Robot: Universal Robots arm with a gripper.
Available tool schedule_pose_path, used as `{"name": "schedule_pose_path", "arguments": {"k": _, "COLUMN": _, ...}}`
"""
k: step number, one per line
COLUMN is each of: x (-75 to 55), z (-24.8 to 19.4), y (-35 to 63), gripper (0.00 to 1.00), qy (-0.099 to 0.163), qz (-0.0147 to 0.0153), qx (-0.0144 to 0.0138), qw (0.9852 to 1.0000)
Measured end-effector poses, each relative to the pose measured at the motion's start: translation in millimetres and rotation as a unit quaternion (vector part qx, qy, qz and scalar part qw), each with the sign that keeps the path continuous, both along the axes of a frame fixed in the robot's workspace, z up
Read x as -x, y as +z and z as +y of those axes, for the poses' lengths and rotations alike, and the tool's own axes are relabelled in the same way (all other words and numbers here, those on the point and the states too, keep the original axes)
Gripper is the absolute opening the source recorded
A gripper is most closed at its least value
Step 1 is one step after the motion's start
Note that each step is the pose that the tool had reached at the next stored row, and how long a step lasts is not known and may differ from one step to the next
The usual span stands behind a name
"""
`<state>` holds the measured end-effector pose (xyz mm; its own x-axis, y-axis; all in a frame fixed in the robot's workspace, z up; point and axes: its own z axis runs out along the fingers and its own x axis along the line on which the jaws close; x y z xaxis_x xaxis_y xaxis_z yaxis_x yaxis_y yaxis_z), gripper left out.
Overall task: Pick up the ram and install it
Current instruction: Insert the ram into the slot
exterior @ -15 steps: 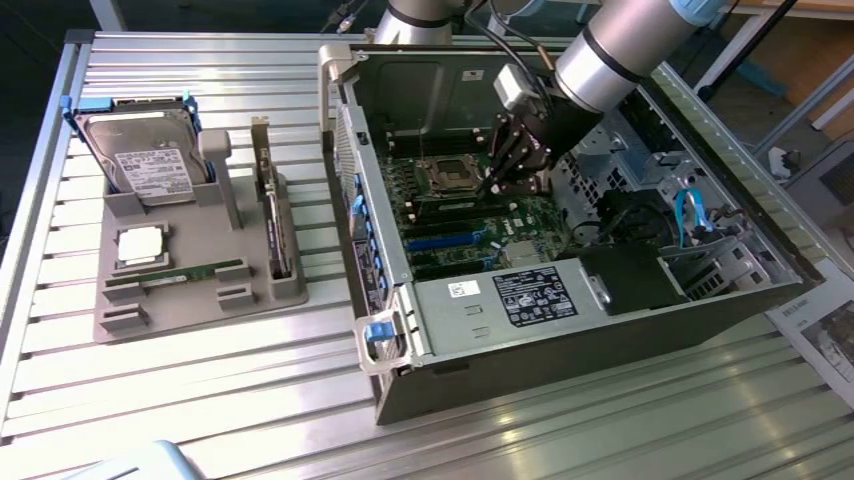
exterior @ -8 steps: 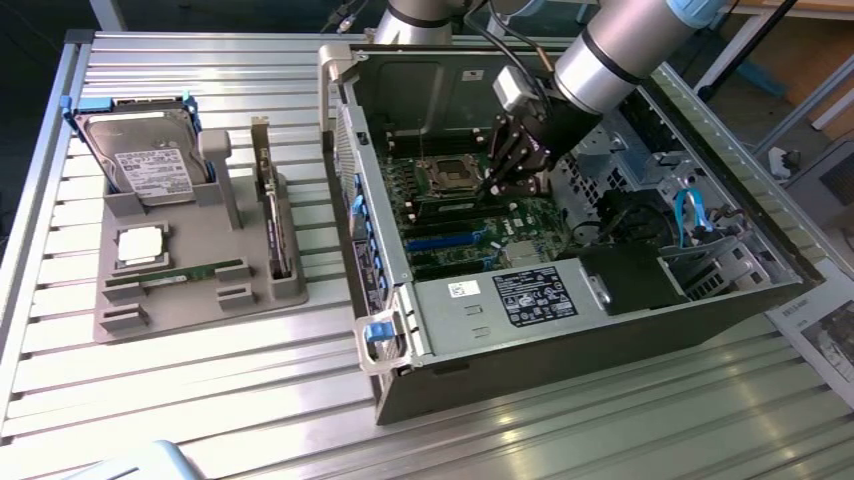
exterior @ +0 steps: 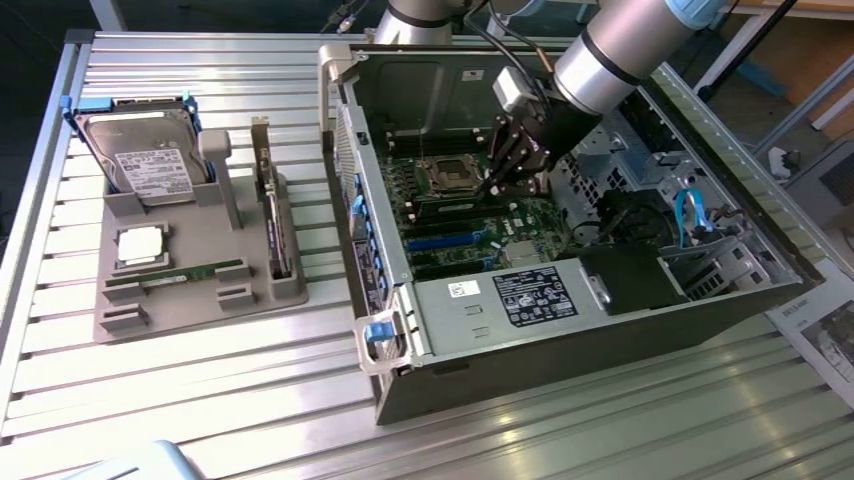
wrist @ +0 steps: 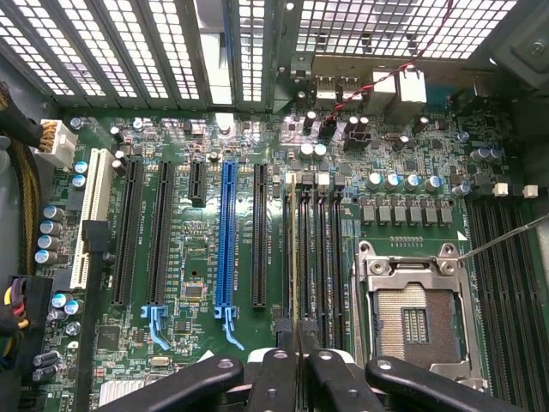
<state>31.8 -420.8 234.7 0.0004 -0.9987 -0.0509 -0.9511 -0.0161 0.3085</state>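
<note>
your gripper [wrist: 298,376] is pinched narrow on the ram [wrist: 294,257], inside the open computer case [exterior: 534,372].
you see the ram edge-on between the two black fingers [wrist: 273,382], running along the black memory slots [wrist: 319,257] just beside the empty cpu socket [wrist: 416,322] on the green motherboard [wrist: 196,249]; whether it touches a slot you cannot tell. well apart, at the exterior view's left, a second ram stick [exterior: 180,273] lies flat in the grey tray [exterior: 200,305], near a hard drive [exterior: 147,160].
</note>
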Motion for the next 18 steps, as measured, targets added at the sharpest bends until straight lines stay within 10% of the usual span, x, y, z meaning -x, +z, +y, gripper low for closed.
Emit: {"name": "schedule_pose_path", "arguments": {"k": 18, "x": 0.3, "z": 0.0, "y": -2.2, "gripper": 0.13, "qy": 0.0, "qz": 0.0, "qx": -0.0001, "qw": 1.0}}
